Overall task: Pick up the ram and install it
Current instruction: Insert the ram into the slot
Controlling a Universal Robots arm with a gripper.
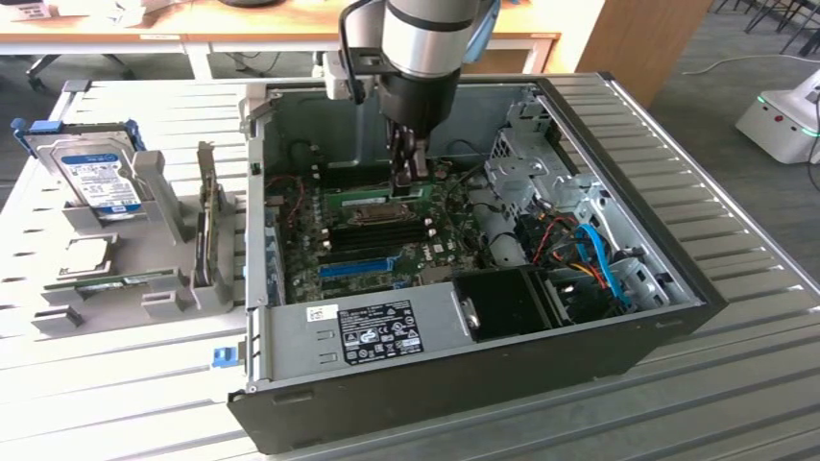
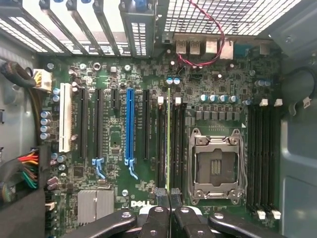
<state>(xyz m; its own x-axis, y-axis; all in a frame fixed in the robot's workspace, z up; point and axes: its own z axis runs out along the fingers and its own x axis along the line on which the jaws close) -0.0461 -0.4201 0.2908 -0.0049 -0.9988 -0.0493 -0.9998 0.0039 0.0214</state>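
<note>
The ram (image 2: 169,139) stands on edge over the motherboard (image 2: 114,139), seen as a thin green line running straight out from between the fingers (image 2: 160,196) — they are closed on its near end, pinching the stick by its flat faces. That hold looks deliberate: with the stick upright and its thin edge down, it can line up with the long black memory slots (image 2: 179,144) that lie just beside it on either side. It sits in line with one of those slots, but I cannot tell whether it is seated or only poised above. Just past the slots on one side of the fingers is the open processor socket (image 2: 215,163). Farther off on the other side is the blue expansion slot (image 2: 130,124), well apart from the ram.

Outward — the arm (image 1: 423,38) reaches down into the open computer case (image 1: 448,384), which lies on its side on a slatted metal counter (image 1: 731,403). Well away from the fingers, toward the exterior view's left, a grey holder (image 1: 154,192) keeps a blue-labelled hard drive (image 1: 100,178) upright. Behind the counter are wooden desks (image 1: 256,43), and a white machine (image 1: 782,120) stands on the floor.
</note>
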